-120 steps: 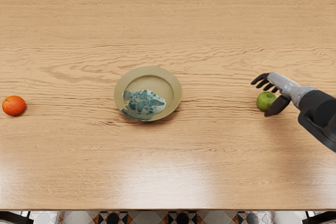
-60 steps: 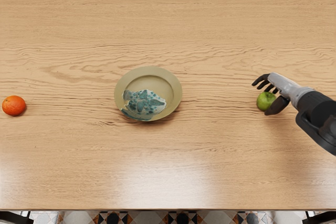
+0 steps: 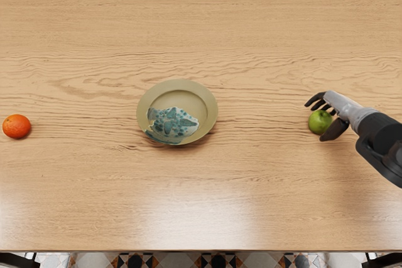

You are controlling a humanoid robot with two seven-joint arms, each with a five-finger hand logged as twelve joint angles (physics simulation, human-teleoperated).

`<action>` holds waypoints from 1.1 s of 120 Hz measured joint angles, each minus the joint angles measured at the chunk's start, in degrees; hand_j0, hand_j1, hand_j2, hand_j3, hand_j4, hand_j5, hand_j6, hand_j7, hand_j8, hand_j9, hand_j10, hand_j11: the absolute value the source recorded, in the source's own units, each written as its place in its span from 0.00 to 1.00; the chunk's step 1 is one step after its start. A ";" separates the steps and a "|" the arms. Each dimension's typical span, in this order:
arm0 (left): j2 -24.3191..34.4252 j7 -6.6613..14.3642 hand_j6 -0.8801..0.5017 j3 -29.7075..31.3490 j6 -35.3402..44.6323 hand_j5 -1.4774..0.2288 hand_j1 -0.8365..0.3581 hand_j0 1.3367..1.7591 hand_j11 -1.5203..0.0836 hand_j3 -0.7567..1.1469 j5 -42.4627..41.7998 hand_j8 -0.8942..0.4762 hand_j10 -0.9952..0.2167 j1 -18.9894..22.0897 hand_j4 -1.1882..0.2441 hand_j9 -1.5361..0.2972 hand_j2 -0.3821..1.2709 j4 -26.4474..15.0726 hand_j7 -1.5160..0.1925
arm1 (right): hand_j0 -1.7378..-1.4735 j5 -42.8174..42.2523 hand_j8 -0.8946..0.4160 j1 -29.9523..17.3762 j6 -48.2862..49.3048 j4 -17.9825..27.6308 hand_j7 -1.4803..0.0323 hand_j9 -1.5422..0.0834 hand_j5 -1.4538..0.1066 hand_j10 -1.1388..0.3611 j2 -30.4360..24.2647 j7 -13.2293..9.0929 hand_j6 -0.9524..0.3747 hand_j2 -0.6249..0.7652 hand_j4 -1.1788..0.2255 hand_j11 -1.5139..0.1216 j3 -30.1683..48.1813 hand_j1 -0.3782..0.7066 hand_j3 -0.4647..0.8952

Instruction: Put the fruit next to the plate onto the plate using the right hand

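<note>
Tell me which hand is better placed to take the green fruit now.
Right. The right hand is directly beside the green fruit on the table, whereas the left arm is not in view.

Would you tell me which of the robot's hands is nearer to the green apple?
Right. The right hand sits directly beside the green apple, close against its right side. The left hand is not in view.

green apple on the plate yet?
No, the green apple sits on the table well to the right of the plate, right at the right hand.
</note>
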 joint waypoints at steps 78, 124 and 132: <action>0.00 -0.01 0.64 -0.01 0.02 0.87 0.99 0.76 0.95 0.40 0.01 0.65 0.82 0.00 0.83 0.84 0.23 0.00 0.89 | 0.33 -1.57 0.36 -0.90 -1.48 -2.38 0.52 0.52 0.49 0.40 1.46 1.85 0.35 0.49 0.45 0.50 0.02 0.59 0.34; 0.00 -0.01 0.64 -0.03 0.01 0.87 0.99 0.76 0.95 0.40 0.02 0.65 0.82 0.00 0.83 0.84 0.23 0.00 0.89 | 0.36 -3.11 0.36 -1.67 -1.75 -3.59 0.51 0.49 0.52 0.42 2.67 2.16 0.34 0.46 0.41 0.47 0.03 0.61 0.34; 0.00 -0.02 0.64 -0.04 0.00 0.87 0.99 0.76 0.95 0.40 0.02 0.65 0.82 0.00 0.83 0.84 0.23 0.00 0.89 | 0.38 -3.23 0.38 -1.74 -1.69 -3.62 0.50 0.48 0.51 0.43 2.70 2.18 0.34 0.50 0.39 0.45 0.05 0.64 0.34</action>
